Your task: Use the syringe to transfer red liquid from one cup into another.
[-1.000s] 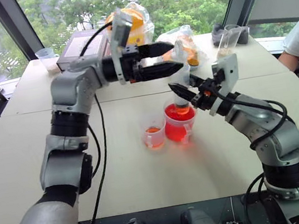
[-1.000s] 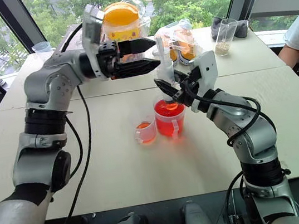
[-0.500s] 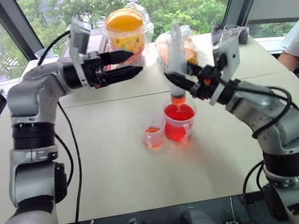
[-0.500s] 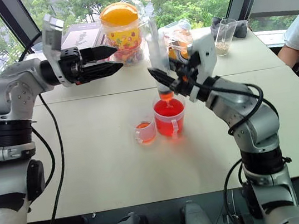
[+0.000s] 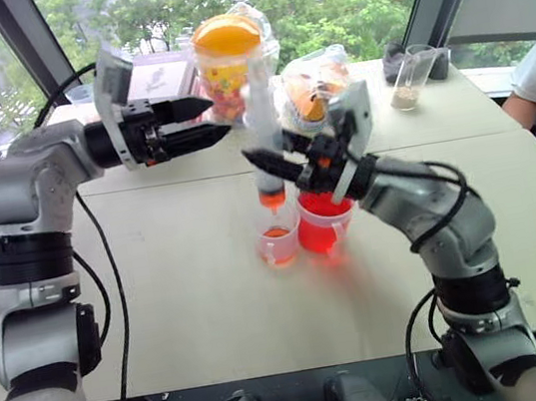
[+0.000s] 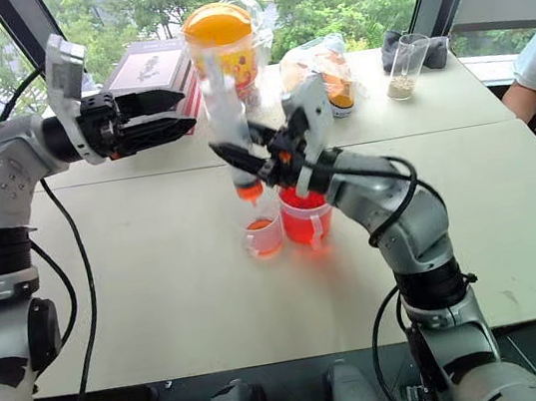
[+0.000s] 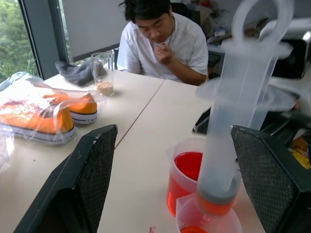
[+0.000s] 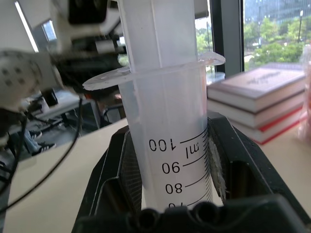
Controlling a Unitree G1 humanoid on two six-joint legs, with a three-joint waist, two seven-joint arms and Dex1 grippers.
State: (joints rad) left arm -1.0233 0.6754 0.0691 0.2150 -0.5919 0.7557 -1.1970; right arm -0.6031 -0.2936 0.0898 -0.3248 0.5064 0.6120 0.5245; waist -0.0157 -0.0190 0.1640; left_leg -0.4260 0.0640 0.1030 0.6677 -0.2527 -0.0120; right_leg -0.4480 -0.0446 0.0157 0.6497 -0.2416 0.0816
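Item: smaller cup on tabletop, touching wider red cup; directly above it, syringe, long axis upright, tip down, clamped in right gripper fingers; farther back, left gripper fingers spread, empty.

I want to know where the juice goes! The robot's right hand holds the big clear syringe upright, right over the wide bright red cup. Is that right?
Not quite. The right hand does hold the big clear plastic syringe upright, but its orange tip hangs over the smaller clear handled cup, beside the wider bright red cup. The left eye view shows it.
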